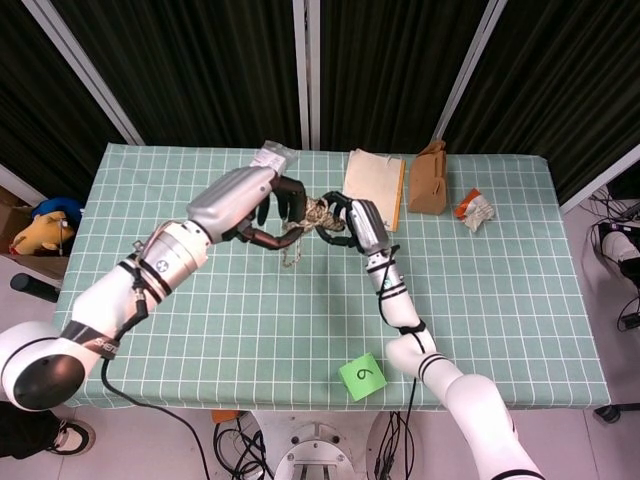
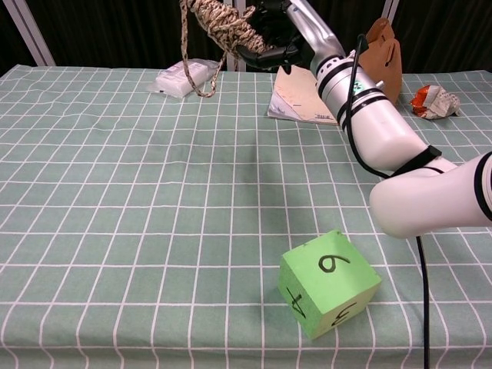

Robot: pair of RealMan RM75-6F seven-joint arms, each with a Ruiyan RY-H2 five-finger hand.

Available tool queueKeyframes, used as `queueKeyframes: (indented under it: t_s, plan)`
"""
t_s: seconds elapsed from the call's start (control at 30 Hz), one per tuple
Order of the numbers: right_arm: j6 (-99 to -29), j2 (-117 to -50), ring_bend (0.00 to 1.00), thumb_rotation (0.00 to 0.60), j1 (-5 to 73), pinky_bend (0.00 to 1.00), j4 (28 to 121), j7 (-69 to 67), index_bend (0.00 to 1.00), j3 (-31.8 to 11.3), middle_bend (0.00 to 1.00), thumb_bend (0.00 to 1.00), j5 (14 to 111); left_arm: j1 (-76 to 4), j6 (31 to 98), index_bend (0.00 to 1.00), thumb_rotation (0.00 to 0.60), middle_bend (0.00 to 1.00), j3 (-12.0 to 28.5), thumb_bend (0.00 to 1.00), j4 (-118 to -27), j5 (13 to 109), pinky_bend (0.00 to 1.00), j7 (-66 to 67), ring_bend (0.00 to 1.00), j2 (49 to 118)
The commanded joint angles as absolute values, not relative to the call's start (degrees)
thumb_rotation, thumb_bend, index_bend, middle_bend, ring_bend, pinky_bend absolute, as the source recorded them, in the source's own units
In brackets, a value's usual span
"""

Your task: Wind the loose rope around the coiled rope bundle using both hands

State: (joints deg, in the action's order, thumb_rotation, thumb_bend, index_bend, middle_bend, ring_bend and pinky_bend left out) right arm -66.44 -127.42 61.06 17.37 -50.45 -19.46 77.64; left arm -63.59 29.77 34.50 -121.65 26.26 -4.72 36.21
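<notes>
The left hand (image 1: pixel 268 208) and right hand (image 1: pixel 352 222) meet above the table (image 1: pixel 200 330), with the coiled rope bundle (image 1: pixel 316 214) between them and the loose rope (image 1: pixel 293 250) hanging below it. Behind them lie a packet (image 1: pixel 270 156) to the left, a notebook (image 1: pixel 375 178) and a bag (image 1: pixel 430 178) to the right. A crumpled wrapper (image 1: pixel 476 208) lies further right. A numbered cube (image 1: pixel 362 376) sits at the front edge.

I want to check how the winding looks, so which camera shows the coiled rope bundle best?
The chest view: the coiled rope bundle shows close and sharp, held up by the right hand. The head view shows it small, half hidden between the left hand and the right.
</notes>
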Motion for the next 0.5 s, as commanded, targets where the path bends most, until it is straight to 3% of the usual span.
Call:
queueKeyframes:
  t_s: [0.03, 0.23, 0.5]
  plan:
    - [-67.7, -127.5, 0.68, 0.600, 60.8, 0.86, 18.2, -50.9, 0.93, -18.2, 0.73, 0.62, 78.9, -74.3, 33.2, 0.79, 0.600, 0.58, 30.2, 0.56, -118.6, 16.9, 0.64, -0.6, 0.52, 38.3]
    - [-69.2, -126.9, 0.68, 0.600, 60.9, 0.86, 19.6, -50.0, 0.93, -15.9, 0.73, 0.62, 81.3, -85.0, 37.7, 0.80, 0.600, 0.58, 26.7, 0.56, -111.4, 4.0, 0.65, 2.4, 0.52, 42.8]
    - [-70.2, -126.0, 0.68, 0.600, 60.4, 0.86, 22.1, -51.5, 0.93, -13.6, 0.73, 0.62, 83.6, -92.5, 42.7, 0.80, 0.600, 0.59, 23.4, 0.56, -101.6, -6.9, 0.65, 7.5, 0.52, 49.3]
